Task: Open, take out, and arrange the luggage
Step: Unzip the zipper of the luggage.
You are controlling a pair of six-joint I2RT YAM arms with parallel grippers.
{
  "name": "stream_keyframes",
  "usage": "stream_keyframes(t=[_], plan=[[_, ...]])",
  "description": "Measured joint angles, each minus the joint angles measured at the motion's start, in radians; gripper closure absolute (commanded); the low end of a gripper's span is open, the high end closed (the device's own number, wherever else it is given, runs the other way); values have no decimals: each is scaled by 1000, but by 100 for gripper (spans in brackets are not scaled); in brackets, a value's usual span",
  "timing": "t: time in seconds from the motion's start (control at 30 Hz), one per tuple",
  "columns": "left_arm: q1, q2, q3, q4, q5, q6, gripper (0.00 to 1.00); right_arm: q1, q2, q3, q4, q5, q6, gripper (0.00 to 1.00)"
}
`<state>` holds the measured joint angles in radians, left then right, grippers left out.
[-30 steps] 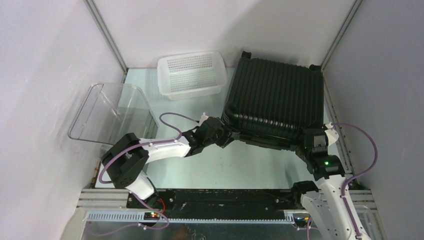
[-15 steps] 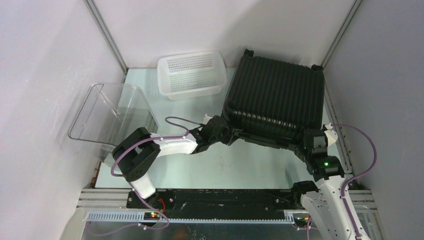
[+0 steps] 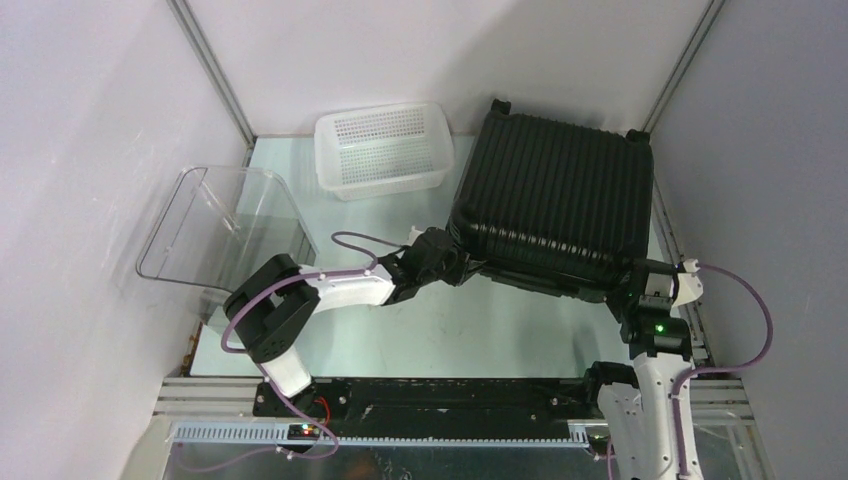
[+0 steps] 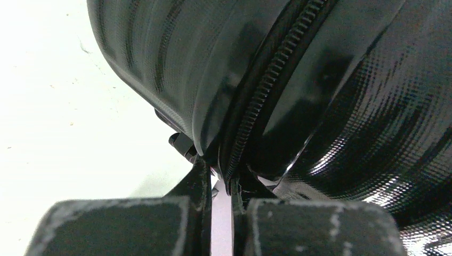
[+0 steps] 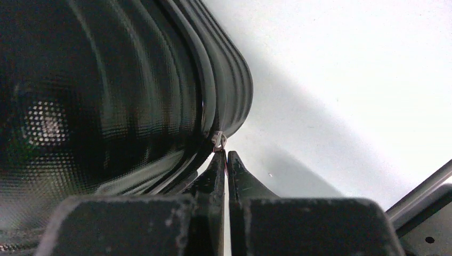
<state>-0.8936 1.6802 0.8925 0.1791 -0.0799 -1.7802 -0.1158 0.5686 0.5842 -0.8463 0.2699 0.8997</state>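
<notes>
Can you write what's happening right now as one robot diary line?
luggage: closed, lying on table | left gripper: pinching zipper | right gripper: shut, tips at metal tab

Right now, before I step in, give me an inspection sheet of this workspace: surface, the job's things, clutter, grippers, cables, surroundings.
Surface: pale table, no spills seen.
Job's things: large black ribbed hard-shell suitcase, far right, lying flat, zipper closed where visible.
Clutter: white perforated plastic basket at far centre, nothing seen inside; clear plastic bin at left.
Grippers: left gripper all but closed at the suitcase's zipper seam, near-left corner; right gripper shut, tips at a small silver tab on the near-right corner.
Cables: purple cables loop along both arms, no snag seen.
Surroundings: pale walls on three sides, metal corner posts.
</notes>
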Motion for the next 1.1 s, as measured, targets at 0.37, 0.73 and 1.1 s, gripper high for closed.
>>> stream_keyframes(t=[0.37, 0.73, 1.1], plan=[[6, -32, -14, -35, 32, 37, 100, -207, -1, 2, 25, -134, -152, 100], [74, -81, -39, -90, 134, 146, 100, -220, -43, 8, 42, -145, -362, 100], [126, -104, -45, -123, 190, 246, 100, -283, -81, -5, 324, -68, -757, 100]])
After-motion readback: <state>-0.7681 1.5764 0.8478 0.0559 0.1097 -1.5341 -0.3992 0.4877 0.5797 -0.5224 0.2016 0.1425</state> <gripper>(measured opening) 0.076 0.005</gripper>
